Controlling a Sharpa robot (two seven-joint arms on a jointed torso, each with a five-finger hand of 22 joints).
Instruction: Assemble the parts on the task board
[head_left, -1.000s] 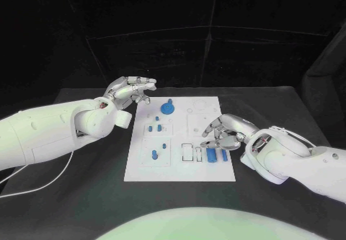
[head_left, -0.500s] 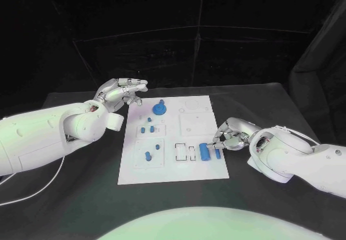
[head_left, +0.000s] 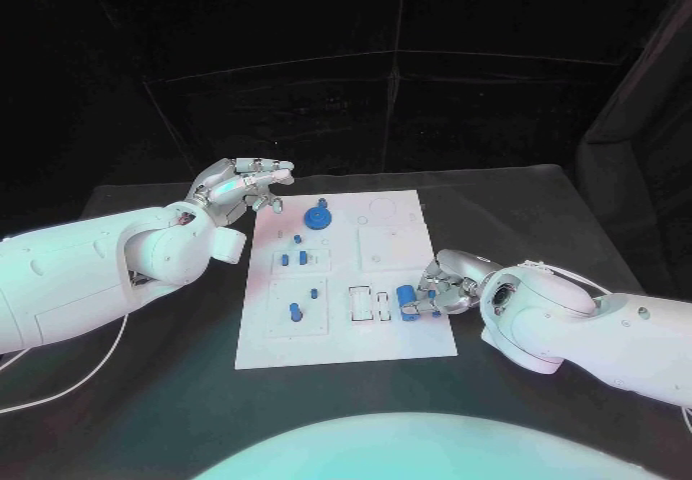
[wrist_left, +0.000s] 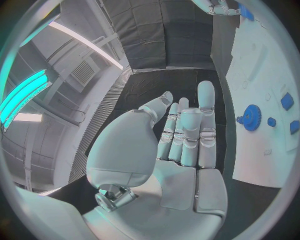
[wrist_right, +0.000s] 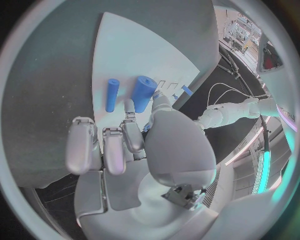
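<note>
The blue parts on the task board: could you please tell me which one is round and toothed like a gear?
The blue gear at the board's far end, nearest the left hand. It is a toothed disc; the other blue parts are small pegs or cylinders.

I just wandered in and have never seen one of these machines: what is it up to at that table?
It is fitting small blue parts into a white task board on a black table. The right hand is at the board's right edge, fingers by a thick blue cylinder, with a thinner blue peg beside it. The left hand hovers open off the far left corner, near a blue gear.
</note>
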